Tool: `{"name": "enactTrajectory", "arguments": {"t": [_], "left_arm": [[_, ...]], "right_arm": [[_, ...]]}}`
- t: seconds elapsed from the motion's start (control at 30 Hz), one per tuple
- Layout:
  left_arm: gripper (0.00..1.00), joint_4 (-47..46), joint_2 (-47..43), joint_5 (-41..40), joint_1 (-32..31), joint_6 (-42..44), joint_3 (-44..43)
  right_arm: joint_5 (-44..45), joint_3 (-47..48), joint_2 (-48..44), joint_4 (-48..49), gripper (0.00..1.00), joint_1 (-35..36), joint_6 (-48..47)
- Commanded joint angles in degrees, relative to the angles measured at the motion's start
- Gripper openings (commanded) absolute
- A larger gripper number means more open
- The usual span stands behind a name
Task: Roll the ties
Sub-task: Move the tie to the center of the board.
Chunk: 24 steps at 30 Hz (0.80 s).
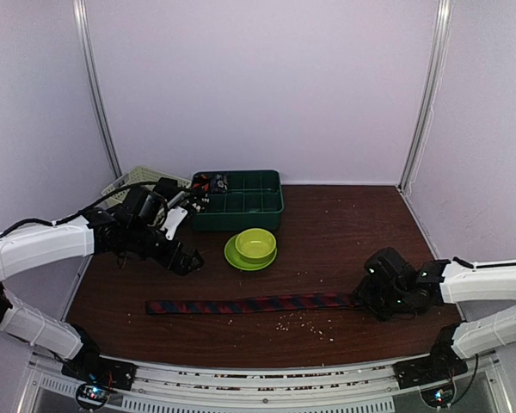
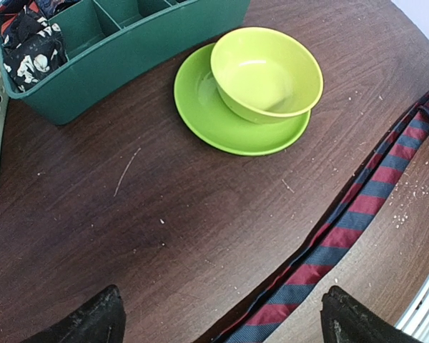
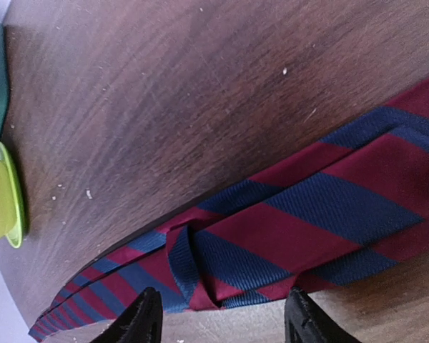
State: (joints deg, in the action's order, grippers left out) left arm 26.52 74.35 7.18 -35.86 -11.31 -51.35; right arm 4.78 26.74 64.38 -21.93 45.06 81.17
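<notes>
A dark wooden table (image 1: 344, 224) stands between pale walls. The striped tie (image 1: 249, 304) lies flat along its near half, wide end to the right. The right gripper (image 3: 225, 318) sits at that wide end, jaws partly apart, clamping nothing. The left gripper (image 1: 182, 258) hovers beyond the narrow end, jaws wide. A green bowl (image 1: 255, 244) rests on a plate (image 1: 236, 258) behind the tie.

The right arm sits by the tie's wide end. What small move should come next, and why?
Probably lower the right gripper and close on the striped tie near its wide end: the fingers stand apart at its edge, and the tie lies flat, unrolled, on the table.
</notes>
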Motion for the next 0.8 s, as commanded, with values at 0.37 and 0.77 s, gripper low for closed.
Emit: {"name": "enactTrajectory", "arguments": {"t": [0.37,0.77], "left_arm": [[0.98,-2.8,0.3,-2.4,-0.3,-0.7,-1.7],[0.98,-1.5,-1.0,-4.4,-0.3,-0.1,-1.7]], "right_arm": [[1.3,-4.0,1.5,-0.3,0.14,-7.8,2.1],[-2.4,-2.1,-7.2,-9.9,0.15,-33.0,-17.7]]}}
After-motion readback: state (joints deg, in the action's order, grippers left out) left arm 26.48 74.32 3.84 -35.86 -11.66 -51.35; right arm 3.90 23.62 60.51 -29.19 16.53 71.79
